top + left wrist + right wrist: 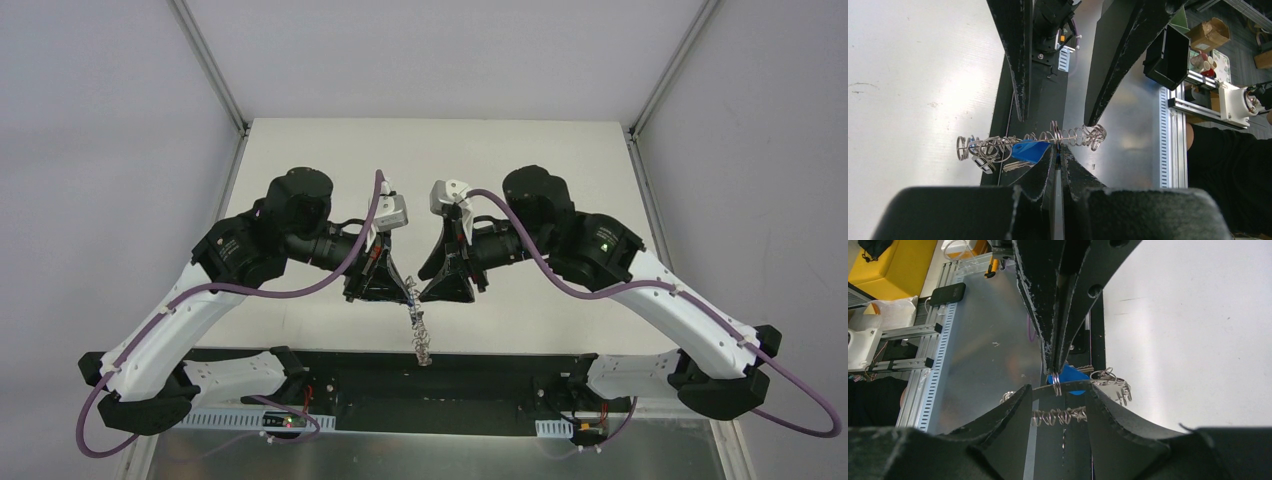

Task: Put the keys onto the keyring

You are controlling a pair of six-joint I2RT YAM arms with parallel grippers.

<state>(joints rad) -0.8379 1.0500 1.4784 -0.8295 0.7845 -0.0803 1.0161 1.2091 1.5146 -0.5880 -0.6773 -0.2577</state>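
White tabletop [520,160] in the middle, with pale grey walls [100,120] closing in on three sides and aluminium posts [210,65] slanting up at the back corners. At the near edge there's a black base strip [500,375], then a shiny metal plate [430,455] catching the light. Beyond the bench sit a cardboard box [1209,32] and something bright yellow [878,267].

The blue key [1029,151] is half hidden behind the fingers of the left gripper [1058,151], and the keyring [1078,135] vanishes between their tips. From above, the loops hanging below the fingertips are too small to tell apart.
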